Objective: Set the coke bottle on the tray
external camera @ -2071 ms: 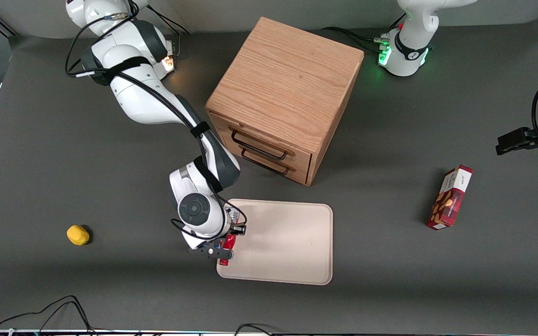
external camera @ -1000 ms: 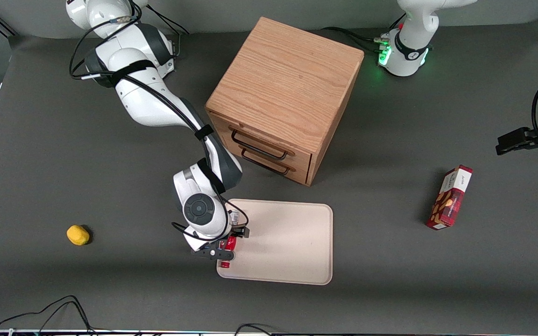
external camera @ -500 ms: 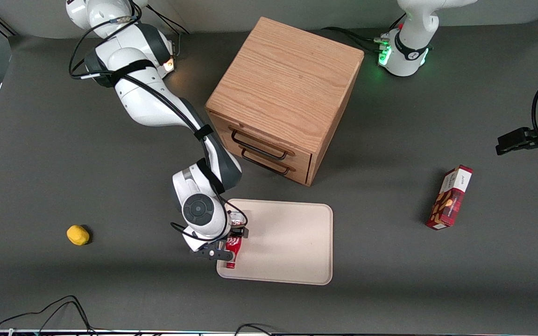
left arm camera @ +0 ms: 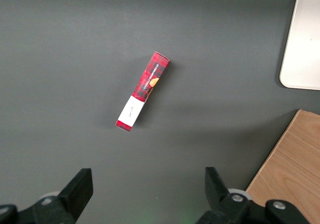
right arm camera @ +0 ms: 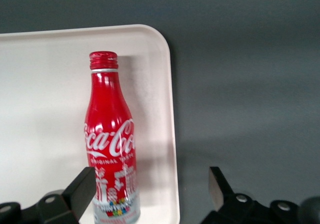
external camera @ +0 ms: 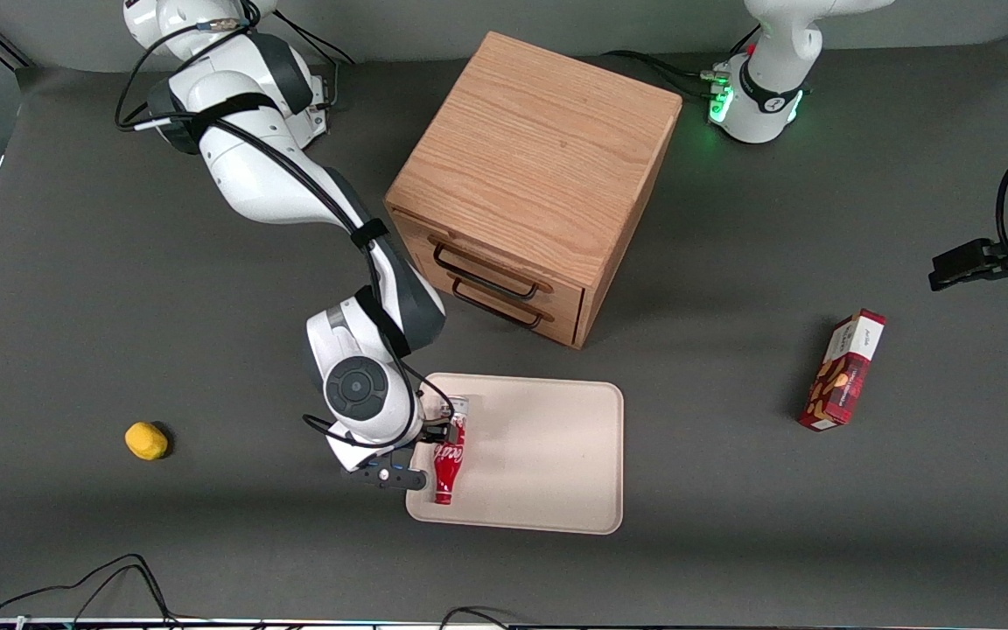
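The coke bottle, red with white script and a red cap, lies flat on the beige tray, close to the rim at the working arm's end. Its cap points toward the front camera. My right gripper hovers open above the bottle's silver base end. One finger is beside the bottle and the other is over the bare table outside the rim. Nothing is held between them.
A wooden drawer cabinet stands farther from the front camera than the tray. A red snack box lies toward the parked arm's end. A small yellow object sits toward the working arm's end.
The gripper held the bottle over the tray's rim, then opened. The bottle now lies free on the tray, and the wrist has shifted slightly toward the working arm's end.
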`<state>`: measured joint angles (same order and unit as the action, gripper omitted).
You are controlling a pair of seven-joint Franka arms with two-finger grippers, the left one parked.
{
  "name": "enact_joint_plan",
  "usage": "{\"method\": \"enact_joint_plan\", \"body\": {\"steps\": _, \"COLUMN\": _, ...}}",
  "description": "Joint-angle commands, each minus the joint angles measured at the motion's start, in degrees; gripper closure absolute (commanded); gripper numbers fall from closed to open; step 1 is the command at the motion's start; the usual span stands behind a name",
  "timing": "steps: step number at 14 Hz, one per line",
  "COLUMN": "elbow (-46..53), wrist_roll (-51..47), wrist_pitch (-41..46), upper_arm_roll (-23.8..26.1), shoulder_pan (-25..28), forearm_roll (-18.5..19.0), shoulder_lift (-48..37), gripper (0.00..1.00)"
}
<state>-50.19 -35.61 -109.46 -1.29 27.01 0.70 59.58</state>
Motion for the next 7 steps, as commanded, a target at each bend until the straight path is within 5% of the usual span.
{"method": "enact_joint_plan", "body": {"steps": 1, "elbow": -0.96, "wrist_roll": 0.28, "wrist_pitch": 4.77, "upper_arm_roll": -0.21, "shoulder_pan": -0.38, "forearm_roll": -0.43, "shoulder_lift": -3.76, "gripper": 0.0}}
{"method": "enact_joint_plan", "body": {"steps": 5, "elbow": -2.44, "wrist_roll": 0.8, "wrist_pitch": 14.08, "upper_arm_roll": 1.19, "shoulder_pan": -3.97, "forearm_roll": -1.83, "shoulder_lift": -10.87, "gripper": 0.0}}
{"method": "enact_joint_plan", "body": {"steps": 7, "elbow": -10.66, "wrist_roll": 1.16, "wrist_pitch": 15.6, "upper_arm_roll": 3.03, "shoulder_pan": -7.83, "forearm_roll": -2.89, "shoulder_lift": -19.72, "gripper": 0.0}}
